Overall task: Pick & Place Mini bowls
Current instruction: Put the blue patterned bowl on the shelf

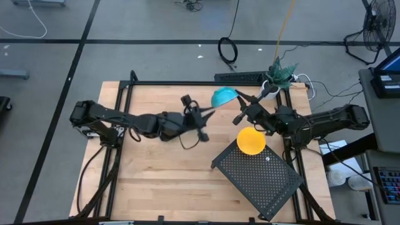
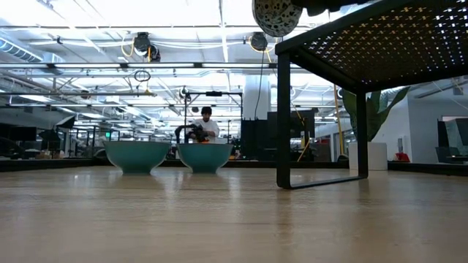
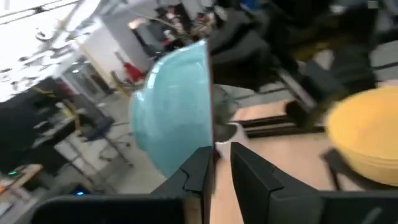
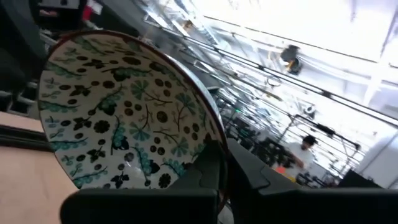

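One mini bowl [image 1: 223,97], teal outside and patterned inside, is in the air over the table's far middle, tipped on its side. My left gripper [image 1: 209,111] reaches it from the left and my right gripper [image 1: 242,100] from the right, and only the right is shut on its rim. The low view shows this bowl [image 2: 276,14] high up. A yellow bowl [image 1: 251,140] sits on the far corner of the black perforated rack [image 1: 259,175]. Two more teal bowls [image 2: 137,155] [image 2: 205,155] stand on the table in the low view; the high view does not show them. My left gripper is opening around the bowl's rim [image 3: 210,140], one finger on the teal outside [image 3: 196,171] and one on the inner side [image 3: 249,174]. It comes level from the table's left. The bowl is clear of the table, its mouth facing right. My right gripper pinches the rim [image 4: 214,140] of the same bowl, one finger inside [image 4: 208,171] and one outside [image 4: 249,168]. It comes from the table's right, facing the patterned inside [image 4: 124,112]. The bowl is clear of the table.
The rack stands on legs [image 2: 283,117] over the table's right near part. A plant [image 1: 281,72] in a white pot [image 2: 376,155] is at the far right corner. Bare wood [image 1: 162,181] lies left and near. A person [image 2: 207,124] is far behind.
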